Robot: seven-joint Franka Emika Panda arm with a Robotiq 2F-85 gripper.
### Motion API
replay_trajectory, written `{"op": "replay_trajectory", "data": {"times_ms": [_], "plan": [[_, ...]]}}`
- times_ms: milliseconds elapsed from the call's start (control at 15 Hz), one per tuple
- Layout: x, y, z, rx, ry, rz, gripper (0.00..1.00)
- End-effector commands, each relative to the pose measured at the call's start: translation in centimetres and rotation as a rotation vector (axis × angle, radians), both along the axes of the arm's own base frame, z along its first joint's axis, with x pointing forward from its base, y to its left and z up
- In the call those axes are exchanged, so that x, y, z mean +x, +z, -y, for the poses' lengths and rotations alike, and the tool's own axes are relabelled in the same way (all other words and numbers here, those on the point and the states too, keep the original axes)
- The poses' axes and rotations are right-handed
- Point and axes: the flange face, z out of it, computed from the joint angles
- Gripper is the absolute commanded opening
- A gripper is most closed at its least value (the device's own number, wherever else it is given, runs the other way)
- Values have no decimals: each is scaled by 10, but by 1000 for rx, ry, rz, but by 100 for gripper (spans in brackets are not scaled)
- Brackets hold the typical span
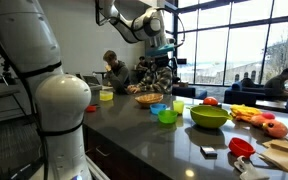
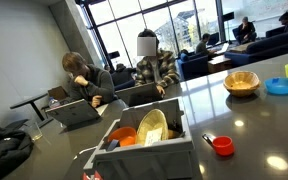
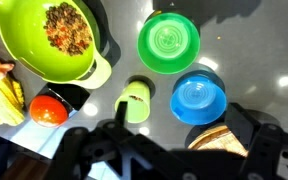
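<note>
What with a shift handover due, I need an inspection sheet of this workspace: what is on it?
Surface: dark glossy counter.
Job's things: green cup, blue bowl and green bowl, all below the hand.
Clutter: big bowl of mixed food, basket, red lid, grey crate.
Hand: open, empty, above the counter.
Cables: black, along the arm.
Surroundings: people at laptops, large windows.
</note>
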Motion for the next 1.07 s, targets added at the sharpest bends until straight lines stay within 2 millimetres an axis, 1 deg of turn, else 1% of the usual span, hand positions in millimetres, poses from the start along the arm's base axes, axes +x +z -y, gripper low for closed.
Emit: {"op": "replay_trajectory", "data": {"times_ms": [0,133,400,533,733,1000], "plan": [[42,-5,-15,-18,79,-49,100],[59,-9,-24,-33,105,-68,100],[82,-5,-38,-45,128,-102,100],[89,-2,-44,-34,136,-125,100],[94,-1,-49,-23,134,-161,100],[101,-9,-45,1,123,-199,100]]}}
